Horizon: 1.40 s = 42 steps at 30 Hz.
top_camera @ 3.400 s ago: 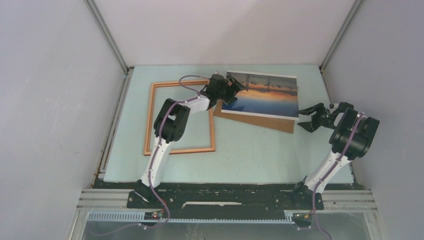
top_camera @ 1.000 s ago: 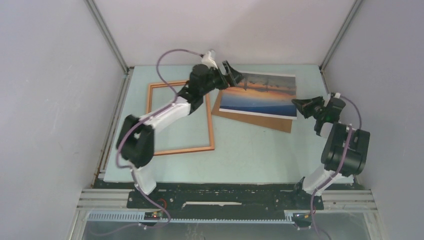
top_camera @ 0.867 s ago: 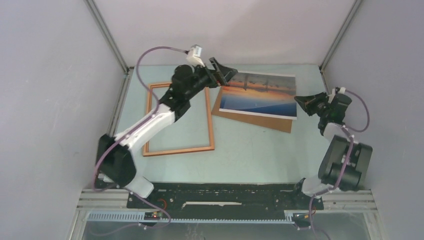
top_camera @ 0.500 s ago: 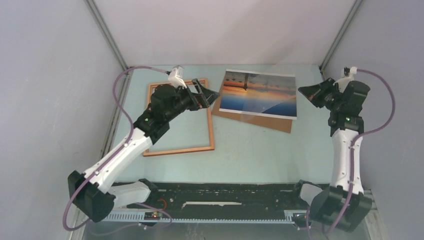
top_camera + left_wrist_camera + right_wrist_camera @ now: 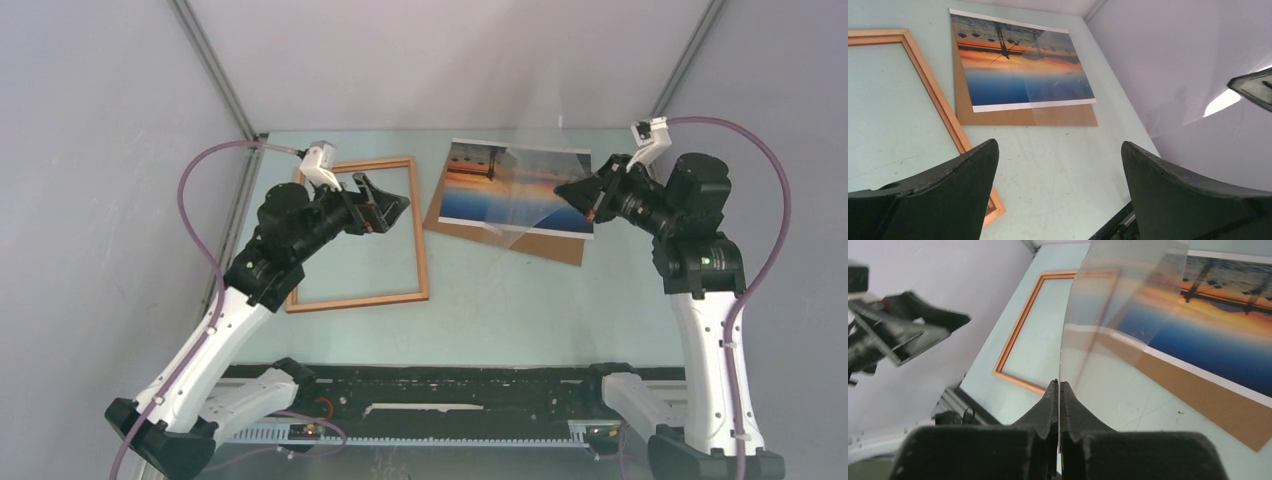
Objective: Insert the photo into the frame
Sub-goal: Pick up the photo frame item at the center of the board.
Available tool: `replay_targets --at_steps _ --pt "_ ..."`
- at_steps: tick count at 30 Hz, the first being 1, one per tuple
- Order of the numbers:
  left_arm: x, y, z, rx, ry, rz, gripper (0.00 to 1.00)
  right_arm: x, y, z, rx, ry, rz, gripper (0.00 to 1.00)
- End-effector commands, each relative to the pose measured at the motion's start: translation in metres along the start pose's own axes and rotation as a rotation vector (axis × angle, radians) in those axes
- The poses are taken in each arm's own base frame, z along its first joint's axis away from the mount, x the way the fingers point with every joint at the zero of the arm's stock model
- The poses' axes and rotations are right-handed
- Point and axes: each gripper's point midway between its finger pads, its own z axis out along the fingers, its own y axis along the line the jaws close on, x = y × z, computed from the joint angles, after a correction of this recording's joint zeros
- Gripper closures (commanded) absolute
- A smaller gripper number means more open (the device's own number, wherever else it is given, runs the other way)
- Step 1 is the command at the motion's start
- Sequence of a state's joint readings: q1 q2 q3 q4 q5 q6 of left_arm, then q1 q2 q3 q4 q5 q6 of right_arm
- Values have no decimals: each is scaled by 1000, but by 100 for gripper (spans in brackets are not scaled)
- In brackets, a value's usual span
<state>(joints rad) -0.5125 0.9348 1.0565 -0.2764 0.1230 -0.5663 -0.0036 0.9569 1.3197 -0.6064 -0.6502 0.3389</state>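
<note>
Looking down from the top, right gripper [image 5: 581,196]: fingers pressed together on the edge of a clear sheet [image 5: 535,185], which rises steeply off the photo. Half a second ago this gripper hung farther right, beyond the photo's right edge.
Top view, left gripper [image 5: 388,205]: fingers spread and holding nothing, raised over the far right part of the frame. It has drawn back leftward from the photo's left edge.
Top view, photo [image 5: 470,190]: flat on the brown backing board [image 5: 555,246], toward the far side of the table [image 5: 520,310], just right of the frame [image 5: 358,302]. All three lie as before.
Left wrist view, left gripper [image 5: 1058,150]: wide gap between the fingers. Beyond them lie the photo [image 5: 1013,70], the backing board [image 5: 1063,116] and part of the frame [image 5: 939,102].
Right wrist view, right gripper [image 5: 1059,390]: tips closed on the clear sheet [image 5: 1118,300]. Past it are the photo [image 5: 1218,335], the backing board [image 5: 1208,405] and, farther left, the frame [image 5: 1017,325]. The left gripper [image 5: 913,330] is at the left edge.
</note>
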Motion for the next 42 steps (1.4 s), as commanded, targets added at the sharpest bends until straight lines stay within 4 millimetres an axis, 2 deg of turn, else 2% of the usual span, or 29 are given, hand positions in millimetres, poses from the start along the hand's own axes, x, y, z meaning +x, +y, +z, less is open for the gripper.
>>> replay_targets --at_steps 1,8,10,15,21,24,28,31,33,38,40,42 --pt "-26 -22 -14 112 -48 133 0 3 39 -16 -90 30 -194 100" --pt "-52 -54 -22 341 -81 255 0 30 81 -20 -282 125 -266 100" --pt "-57 -54 -26 368 -85 299 0 36 90 -24 -329 142 -279 100" --pt "-77 -39 -46 322 -173 345 0 45 101 -29 -394 168 -313 100" --pt "-62 -34 -37 367 -125 335 0 56 114 -30 -488 207 -321 100" --pt "-62 -23 -25 342 -121 377 0 62 120 -32 -525 224 -329 100" --pt "-64 -25 -10 420 -50 399 0 67 125 -36 -554 233 -341 100" --pt "-66 -40 -16 597 20 356 2 67 129 -39 -570 231 -350 100" --pt "-67 -46 -21 642 16 389 2 68 128 -39 -568 233 -353 100" --pt "-64 -31 -24 601 -3 492 0 70 130 -39 -580 241 -358 100" --pt "-61 -26 -21 618 31 475 0 71 130 -37 -583 245 -357 100" --pt "-58 -29 -18 685 84 440 1 72 130 -37 -587 251 -358 100"
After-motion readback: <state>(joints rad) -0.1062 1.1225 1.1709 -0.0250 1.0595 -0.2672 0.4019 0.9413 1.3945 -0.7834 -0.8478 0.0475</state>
